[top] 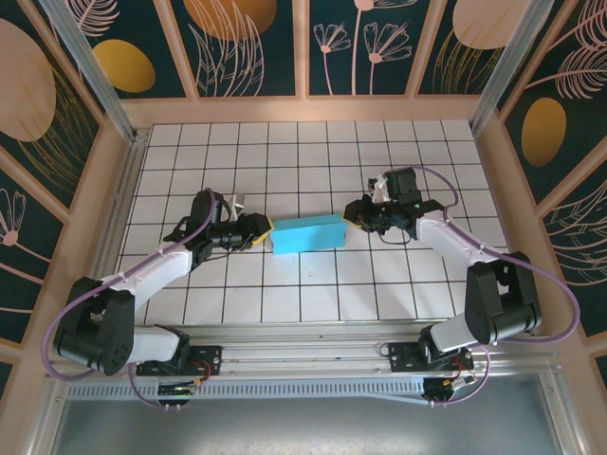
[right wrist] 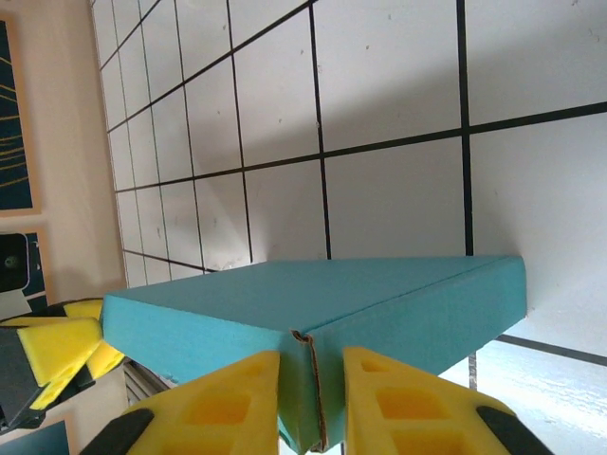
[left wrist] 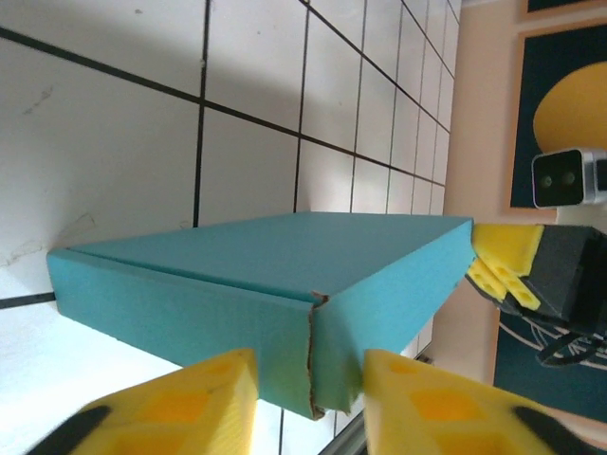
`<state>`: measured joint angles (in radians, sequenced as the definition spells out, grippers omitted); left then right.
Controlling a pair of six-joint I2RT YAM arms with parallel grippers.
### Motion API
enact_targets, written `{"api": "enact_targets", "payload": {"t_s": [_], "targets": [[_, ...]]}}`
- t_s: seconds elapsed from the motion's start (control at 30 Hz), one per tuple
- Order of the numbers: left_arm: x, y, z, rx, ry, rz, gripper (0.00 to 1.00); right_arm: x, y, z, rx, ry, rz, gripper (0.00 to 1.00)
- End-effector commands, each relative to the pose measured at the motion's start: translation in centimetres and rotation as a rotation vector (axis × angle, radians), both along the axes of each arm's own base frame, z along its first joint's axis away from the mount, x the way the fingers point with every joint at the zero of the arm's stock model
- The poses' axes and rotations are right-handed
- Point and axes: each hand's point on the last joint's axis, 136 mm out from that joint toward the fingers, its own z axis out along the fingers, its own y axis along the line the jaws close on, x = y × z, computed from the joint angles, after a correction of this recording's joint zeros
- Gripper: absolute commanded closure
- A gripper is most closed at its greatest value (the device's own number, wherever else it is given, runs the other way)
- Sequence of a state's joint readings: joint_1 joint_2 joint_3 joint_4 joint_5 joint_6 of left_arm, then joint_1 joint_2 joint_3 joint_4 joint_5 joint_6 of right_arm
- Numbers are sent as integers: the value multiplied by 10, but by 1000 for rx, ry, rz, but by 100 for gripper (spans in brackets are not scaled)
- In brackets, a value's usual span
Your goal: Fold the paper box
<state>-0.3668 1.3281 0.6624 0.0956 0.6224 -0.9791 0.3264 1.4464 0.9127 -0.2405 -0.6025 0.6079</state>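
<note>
The paper box (top: 308,233) lies on the white tiled table (top: 313,152) as a closed, shallow turquoise rectangle, with an arm at each short end. My left gripper (top: 258,230) is part open, still closing, at the box's left end. In the left wrist view its yellow fingers (left wrist: 199,398) stand apart around a corner seam of the paper box (left wrist: 285,256), with the left gripper (left wrist: 311,379) astride that corner. My right gripper (top: 353,216) is part open at the opposite end. In the right wrist view the right gripper (right wrist: 311,379) straddles the corner edge of the paper box (right wrist: 313,294).
Wooden walls with dark floral panels (top: 256,47) enclose the table on three sides. A metal rail (top: 303,341) carrying the arm bases runs along the near edge. Bare tiles lie behind and in front of the box.
</note>
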Motion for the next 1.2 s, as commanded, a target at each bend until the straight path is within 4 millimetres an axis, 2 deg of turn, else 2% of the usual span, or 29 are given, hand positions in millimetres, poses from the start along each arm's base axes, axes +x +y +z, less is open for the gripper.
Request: {"api": "enact_targets", "payload": {"t_s": [0.0,0.27,0.4,0.47,0.57,0.63,0.73,0.87,0.93,1.07,1.17], "targets": [[-5,-3,-4,-16,12,-10,72,-6,-5,-14,-20,33,-9,81],[-7,4,-26,38,52,8,88,-9,-9,-25,-45,35,-9,86],[-21,13,-50,75,108,28,91,-17,-17,-43,-92,52,-22,87],[-28,14,-55,64,121,23,91,-18,-16,-40,-84,46,-19,87],[-26,10,-42,36,89,7,88,-10,-7,-15,3,7,-17,87],[-20,7,-28,31,50,-1,82,-6,-4,-2,33,-13,-19,83],[-10,9,-6,57,-24,5,67,0,-6,8,8,-28,-26,73],[-2,10,16,71,-97,14,59,2,-7,20,1,-65,-27,73],[-2,9,16,64,-95,9,58,1,-6,20,8,-63,-21,77],[-3,8,2,65,-58,5,58,-4,-6,7,4,-30,-13,80],[-3,7,-5,63,-42,2,68,-8,-6,-5,-2,-2,-13,80]]}}
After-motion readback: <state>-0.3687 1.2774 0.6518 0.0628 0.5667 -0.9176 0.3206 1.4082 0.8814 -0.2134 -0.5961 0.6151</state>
